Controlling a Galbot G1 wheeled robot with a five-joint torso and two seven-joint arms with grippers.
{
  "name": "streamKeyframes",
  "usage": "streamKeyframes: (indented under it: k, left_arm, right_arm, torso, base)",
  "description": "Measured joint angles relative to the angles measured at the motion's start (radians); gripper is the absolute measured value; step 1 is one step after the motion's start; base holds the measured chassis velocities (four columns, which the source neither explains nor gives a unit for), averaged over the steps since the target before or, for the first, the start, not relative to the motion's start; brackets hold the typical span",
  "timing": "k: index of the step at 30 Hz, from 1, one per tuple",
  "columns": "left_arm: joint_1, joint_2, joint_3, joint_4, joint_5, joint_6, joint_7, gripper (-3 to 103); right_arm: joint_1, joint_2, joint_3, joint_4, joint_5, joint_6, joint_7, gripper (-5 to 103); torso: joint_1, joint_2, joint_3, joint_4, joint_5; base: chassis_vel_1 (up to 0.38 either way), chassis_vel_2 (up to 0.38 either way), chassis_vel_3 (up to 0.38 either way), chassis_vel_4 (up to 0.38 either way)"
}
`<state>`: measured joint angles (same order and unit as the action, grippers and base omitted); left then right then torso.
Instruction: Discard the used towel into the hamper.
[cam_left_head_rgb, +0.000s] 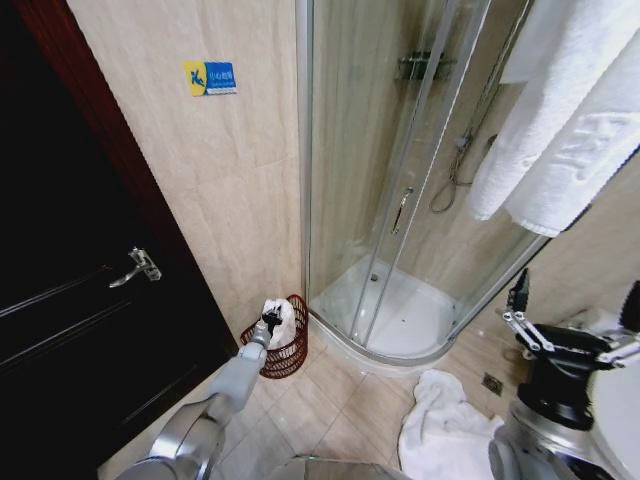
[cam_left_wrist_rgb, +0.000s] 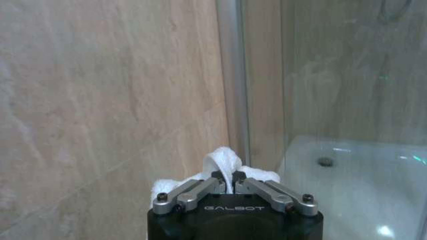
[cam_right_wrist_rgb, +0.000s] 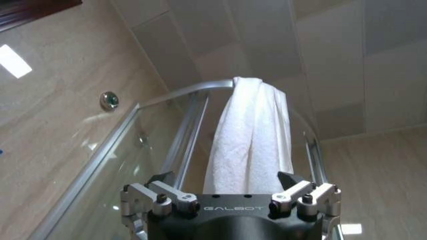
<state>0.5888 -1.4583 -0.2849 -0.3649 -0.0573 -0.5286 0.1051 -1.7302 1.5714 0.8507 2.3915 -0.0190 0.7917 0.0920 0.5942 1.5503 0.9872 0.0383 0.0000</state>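
Hamper (cam_left_head_rgb: 285, 350): dark reddish-brown woven basket on the tiled floor, set in the corner where the beige wall meets the shower enclosure (cam_left_head_rgb: 400, 200); roughly 7 o'clock from centre in the head view.
Towel (cam_left_head_rgb: 283, 322): white, bunched, sitting in the hamper mouth and rising above its rim; in the left wrist view it shows just past the fingertips (cam_left_wrist_rgb: 223, 165).
Left gripper (cam_left_head_rgb: 268, 320): arm reaches forward from 7 o'clock, tip right over the hamper. Fingers drawn nearly together, pinching a fold of the towel between the pads.
Right gripper (cam_left_head_rgb: 520, 320): held up at 4 o'clock, well apart from the hamper. Right wrist view shows its fingers (cam_right_wrist_rgb: 291, 182) spread wide with nothing between them, pointed upward.
Hanging towel (cam_right_wrist_rgb: 250, 140): white, draped over the top rail of the shower enclosure; fills the 1–2 o'clock part of the head view.
Floor towel (cam_left_head_rgb: 445, 425): second white cloth crumpled on the tiles at 5 o'clock, just beside the shower base.
Door (cam_left_head_rgb: 70, 300): dark, with metal lever handle (cam_left_head_rgb: 135, 267), at 9 o'clock.
Wall sign (cam_left_head_rgb: 210, 77): small blue-and-yellow, at 11 o'clock.
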Motion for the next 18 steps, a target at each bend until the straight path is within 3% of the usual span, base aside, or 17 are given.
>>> streamKeyframes:
  k: [2, 4, 6, 8, 10, 16, 18]
  left_arm:
    - [-0.012, -0.01, -0.012, 0.024, 0.018, -0.003, 0.0, -1]
    - [-0.036, -0.029, -0.03, 0.071, 0.051, 0.0, 0.0, 7]
    - [-0.038, -0.031, -0.032, 0.077, 0.058, 0.006, -0.001, 7]
    - [-0.038, -0.035, -0.034, 0.089, 0.08, 0.032, -0.005, 24]
    - [-0.036, -0.034, -0.034, 0.089, 0.081, 0.034, -0.006, 24]
    - [-0.024, -0.021, -0.033, 0.087, 0.036, 0.06, -0.008, 51]
    - [-0.021, -0.018, -0.033, 0.085, 0.033, 0.061, -0.008, 51]
  right_arm:
    - [0.0, -0.002, 0.001, 0.0, 0.0, -0.001, 0.0, 100]
    - [0.001, -0.005, 0.001, 0.0, 0.0, -0.003, 0.001, 100]
    - [0.002, -0.005, 0.001, 0.0, 0.0, -0.004, 0.001, 100]
    - [0.004, -0.006, 0.0, 0.0, -0.001, -0.006, 0.001, 100]
    - [0.004, -0.006, -0.001, 0.0, -0.001, -0.006, 0.001, 100]
    - [0.008, -0.009, -0.001, -0.005, -0.001, -0.005, 0.005, 100]
    - [0.008, -0.009, -0.001, -0.005, -0.001, -0.005, 0.005, 100]
  torso:
    - [0.0, 0.0, 0.0, -0.0001, 0.0]
    - [0.0, 0.0, 0.0, -0.0003, -0.0001]
    - [0.0, 0.0, 0.0, -0.0003, -0.0002]
    - [0.0, 0.0, 0.0, -0.0002, -0.0001]
    - [0.0, 0.0, 0.0, -0.0002, 0.0]
    - [0.0, 0.0, 0.0, 0.0, 0.0]
    - [0.0, 0.0, 0.0, -0.0001, -0.0001]
  base:
    - [0.0, 0.0, 0.0, 0.0]
    - [0.0, 0.0, 0.0, 0.0]
    - [0.0, 0.0, 0.0, 0.0]
    - [0.0, 0.0, 0.0, 0.0]
    - [0.0, 0.0, 0.0, 0.0]
    - [0.0, 0.0, 0.0, 0.0]
    - [0.0, 0.0, 0.0, 0.0]
